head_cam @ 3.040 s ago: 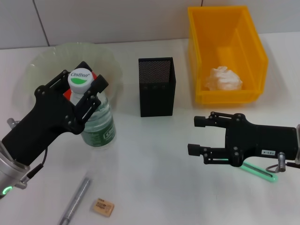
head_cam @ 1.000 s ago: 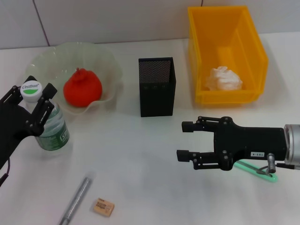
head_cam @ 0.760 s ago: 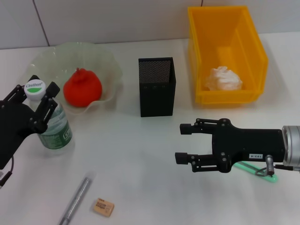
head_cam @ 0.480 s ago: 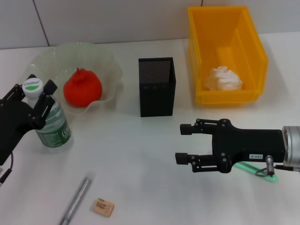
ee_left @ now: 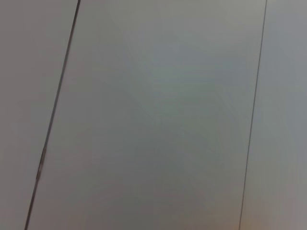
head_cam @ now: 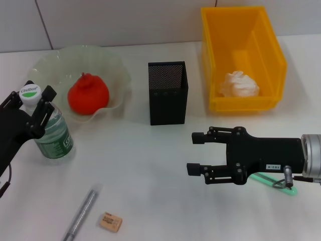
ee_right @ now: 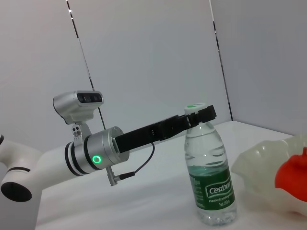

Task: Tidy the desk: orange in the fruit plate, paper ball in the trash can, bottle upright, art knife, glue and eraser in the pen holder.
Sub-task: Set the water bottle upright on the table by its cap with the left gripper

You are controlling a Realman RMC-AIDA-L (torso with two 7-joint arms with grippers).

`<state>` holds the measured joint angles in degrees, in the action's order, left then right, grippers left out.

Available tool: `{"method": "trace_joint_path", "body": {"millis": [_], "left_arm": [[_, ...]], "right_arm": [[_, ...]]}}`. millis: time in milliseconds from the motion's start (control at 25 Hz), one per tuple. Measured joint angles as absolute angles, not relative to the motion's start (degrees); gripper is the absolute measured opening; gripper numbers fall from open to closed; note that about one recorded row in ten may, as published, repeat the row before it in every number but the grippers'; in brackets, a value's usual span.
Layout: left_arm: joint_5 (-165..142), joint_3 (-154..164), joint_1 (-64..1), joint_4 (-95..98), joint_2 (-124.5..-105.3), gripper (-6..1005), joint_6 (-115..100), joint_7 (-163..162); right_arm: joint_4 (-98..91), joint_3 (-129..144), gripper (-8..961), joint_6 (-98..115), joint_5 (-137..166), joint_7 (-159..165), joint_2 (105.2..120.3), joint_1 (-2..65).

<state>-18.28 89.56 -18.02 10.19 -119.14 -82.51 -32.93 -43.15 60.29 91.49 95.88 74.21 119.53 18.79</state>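
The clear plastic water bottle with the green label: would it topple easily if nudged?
Probably. The clear plastic water bottle stands tall on a narrow base. It looks only partly filled, so likely light. The left gripper brackets its white cap, which may steady it for now.

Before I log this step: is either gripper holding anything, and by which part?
The left gripper holds the bottle by its neck, just under the white cap. The right gripper is open and holds nothing.
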Motion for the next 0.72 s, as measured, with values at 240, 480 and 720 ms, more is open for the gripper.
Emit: {"method": "trace_joint_path", "body": {"millis": [240, 480, 720], "left_arm": [[-18.3, 89.8, -17.9, 10.2, -119.05, 576, -82.9, -32.9], [-18.3, 90.0, -18.0, 10.2, -119.02, 579, -82.9, -32.9], [-18.6, 90.1, -17.8, 10.4, -119.00, 583, -83.6, -32.6]], "right_arm": [[-43.2, 60.3, 767, 91.3, 95.9, 74.3, 119.53, 18.9], [-43.2, 60.3, 767, 91.3, 95.9, 74.3, 119.53, 18.9], [-43.2, 60.3, 766, 91.2, 95.9, 74.7, 119.53, 18.9]]}}
